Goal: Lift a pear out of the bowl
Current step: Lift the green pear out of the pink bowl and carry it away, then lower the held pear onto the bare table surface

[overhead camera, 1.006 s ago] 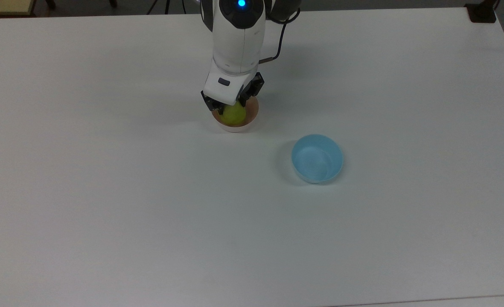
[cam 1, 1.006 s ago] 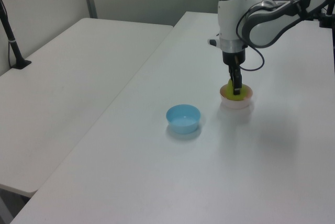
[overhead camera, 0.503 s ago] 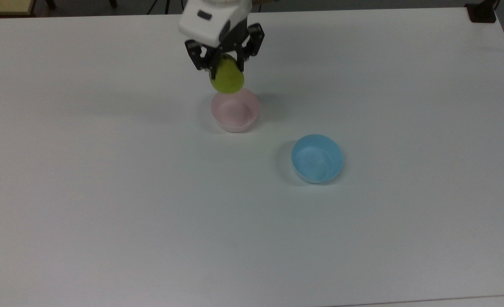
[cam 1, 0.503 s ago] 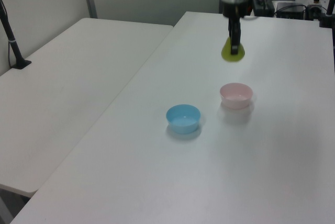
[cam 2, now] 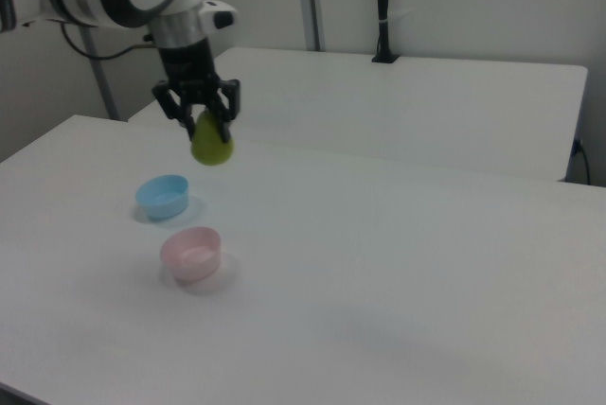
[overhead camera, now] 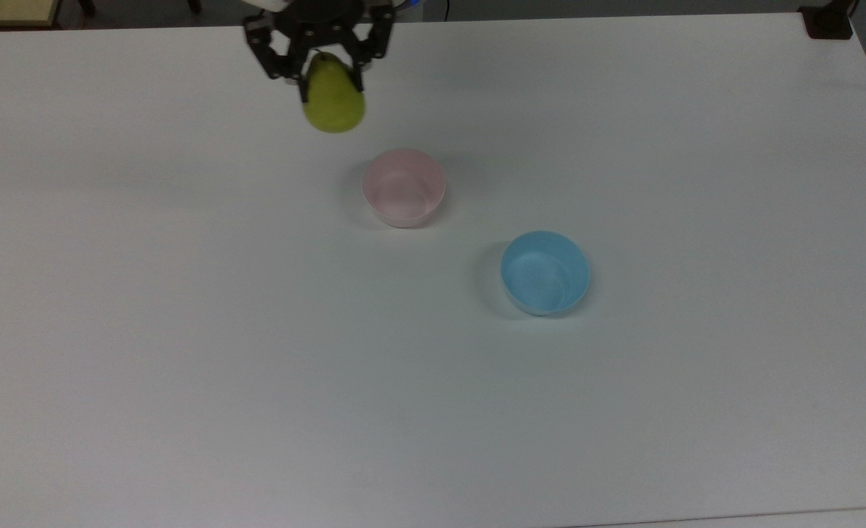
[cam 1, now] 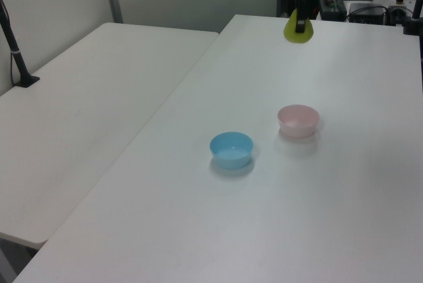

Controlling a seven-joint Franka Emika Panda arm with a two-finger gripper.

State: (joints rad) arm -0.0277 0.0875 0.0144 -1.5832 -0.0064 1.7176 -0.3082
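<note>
High above the table [overhead camera: 183, 330], your gripper [overhead camera: 328, 64] is clamped on the pear [overhead camera: 334, 101], well clear of the pink bowl [overhead camera: 403, 188], which sits empty. Judgement: the lift step looks complete; you need only hold the grip steady. 1 blue bowl [overhead camera: 545, 272] stands apart.

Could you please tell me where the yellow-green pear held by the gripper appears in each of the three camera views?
Top view: the small yellow-green pear hangs near the top edge, toward the top view's left of the pale pink round bowl.
Left view: the pear sits at the top, above the pink bowl.
Right view: the pear is upper left, above the pink bowl.
Shared landmark: the pink bowl.
</note>
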